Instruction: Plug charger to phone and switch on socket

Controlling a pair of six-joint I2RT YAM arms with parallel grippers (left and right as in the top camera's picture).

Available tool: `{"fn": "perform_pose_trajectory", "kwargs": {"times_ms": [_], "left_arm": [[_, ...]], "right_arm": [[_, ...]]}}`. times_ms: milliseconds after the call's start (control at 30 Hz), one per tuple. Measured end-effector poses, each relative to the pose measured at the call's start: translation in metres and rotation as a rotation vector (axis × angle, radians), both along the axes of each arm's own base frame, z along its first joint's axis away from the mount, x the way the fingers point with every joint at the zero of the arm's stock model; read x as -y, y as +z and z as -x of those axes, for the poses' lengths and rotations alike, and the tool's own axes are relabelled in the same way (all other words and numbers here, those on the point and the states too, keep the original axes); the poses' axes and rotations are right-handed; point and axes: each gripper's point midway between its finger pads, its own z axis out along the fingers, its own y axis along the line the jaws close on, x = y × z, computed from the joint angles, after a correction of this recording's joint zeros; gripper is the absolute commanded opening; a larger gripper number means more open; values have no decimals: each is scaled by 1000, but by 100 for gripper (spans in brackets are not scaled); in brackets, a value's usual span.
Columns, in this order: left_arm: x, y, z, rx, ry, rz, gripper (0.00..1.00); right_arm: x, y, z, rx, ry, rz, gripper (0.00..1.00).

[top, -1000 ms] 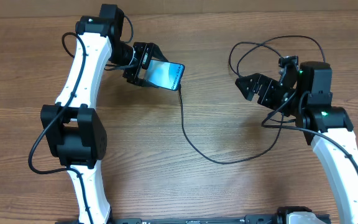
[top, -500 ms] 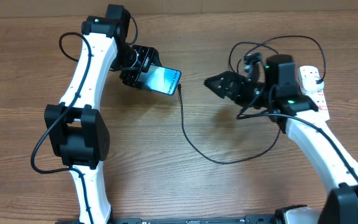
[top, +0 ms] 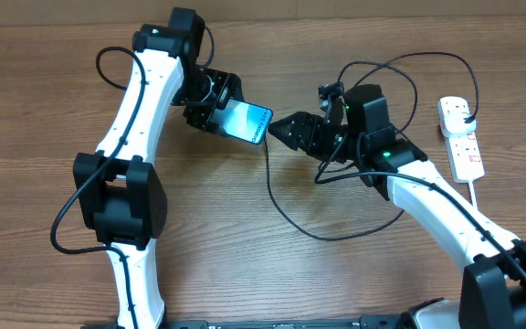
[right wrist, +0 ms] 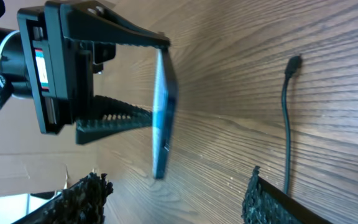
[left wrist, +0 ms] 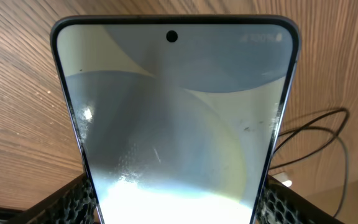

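My left gripper (top: 210,105) is shut on the phone (top: 247,122) and holds it tilted above the table, lit blue screen up. The phone fills the left wrist view (left wrist: 173,112). In the right wrist view it shows edge-on (right wrist: 161,118), clamped by the left gripper (right wrist: 98,81). My right gripper (top: 286,131) is open and empty, just right of the phone's free end; its fingers frame the bottom of the right wrist view (right wrist: 176,199). The charger cable (top: 286,215) lies loose on the table. Its small plug tip (top: 266,139) (right wrist: 294,62) rests just below the phone. The white socket (top: 459,137) lies at the far right.
The charger cable (top: 400,62) loops behind the right arm and runs to the socket's top end. The socket's thick white cord (top: 478,196) trails toward the front right. The table is bare brown wood (top: 245,265). A cardboard wall (top: 354,7) stands along the back edge.
My right arm has swung left across the table toward the phone, uncovering the socket. My left gripper has kept the phone in about the same place.
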Motion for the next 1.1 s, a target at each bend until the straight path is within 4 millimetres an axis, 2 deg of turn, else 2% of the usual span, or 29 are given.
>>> {"fn": "perform_pose_trajectory", "kwargs": {"times_ms": [233, 467, 1033, 1100], "left_arm": [[20, 0, 8, 0, -49, 1, 30], [39, 0, 17, 0, -93, 2, 31], [69, 2, 33, -7, -161, 19, 33], [72, 2, 35, -7, -168, 19, 33]], "right_arm": [[-7, -1, 0, -11, -31, 6, 58], [1, -11, -2, -57, -94, 40, 54], [5, -15, -4, -71, -126, 58, 46], [6, -15, -4, -72, -128, 60, 42]]}}
